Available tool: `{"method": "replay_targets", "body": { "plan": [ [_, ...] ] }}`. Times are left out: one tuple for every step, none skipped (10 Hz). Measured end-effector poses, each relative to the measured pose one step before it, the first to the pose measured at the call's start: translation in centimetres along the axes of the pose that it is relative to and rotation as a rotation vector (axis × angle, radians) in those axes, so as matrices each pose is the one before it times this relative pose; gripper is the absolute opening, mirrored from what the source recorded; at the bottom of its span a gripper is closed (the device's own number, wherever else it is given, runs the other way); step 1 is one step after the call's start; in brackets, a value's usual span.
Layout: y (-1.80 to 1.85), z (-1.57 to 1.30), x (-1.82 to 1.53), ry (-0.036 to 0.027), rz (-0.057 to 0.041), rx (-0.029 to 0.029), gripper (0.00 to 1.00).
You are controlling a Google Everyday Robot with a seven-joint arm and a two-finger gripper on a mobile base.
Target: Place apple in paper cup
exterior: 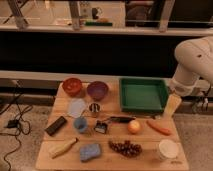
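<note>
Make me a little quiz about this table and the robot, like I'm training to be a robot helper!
1. True or false: the apple already sits inside the paper cup.
2. What lies just right of the apple? A) a carrot B) a shoe C) a teddy bear
3. Where is the gripper, and does it hold anything?

Key
1. False: the apple lies apart from the cup.
2. A
3. Beside the right edge of the green tray, open and empty.
</note>
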Motion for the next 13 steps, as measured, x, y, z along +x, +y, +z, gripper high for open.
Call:
{"method": "replay_targets", "body": {
  "plan": [
    [1.466, 0.687, 0.273, 0.00331, -0.04324, -0.00455, 1.0],
    [0.987, 0.723, -0.074, 0.00153, -0.04125, -0.00766, 1.0],
    [0.598, 0.334, -0.227, -0.00064, -0.02735, -0.00675, 1.0],
    [0.975, 0.351, -0.298, -0.00766, -0.0382, -0.01553, 1.0],
    [0.71, 0.234, -0.215, -0.00832, -0.02592, -0.01346, 1.0],
    [1.344, 0.305, -0.635, -0.01405, -0.04466, -0.01852, 1.0],
    [1.572, 0.6, -0.77, -0.01215, -0.04804, -0.02366, 1.0],
    [1.121, 0.589, -0.949, -0.00915, -0.04265, -0.01783, 1.0],
    [1.028, 0.564, -0.997, -0.01094, -0.04215, -0.01704, 1.0],
    [0.8, 0.541, -0.57, -0.0077, -0.03072, -0.01904, 1.0],
    [0.822, 0.544, -0.885, -0.02331, -0.04604, -0.02704, 1.0],
    [0.134, 0.051, -0.125, -0.00408, -0.00728, -0.00361, 1.0],
    [0.015, 0.016, 0.067, -0.00013, 0.00138, -0.00023, 1.0]
  ]
}}
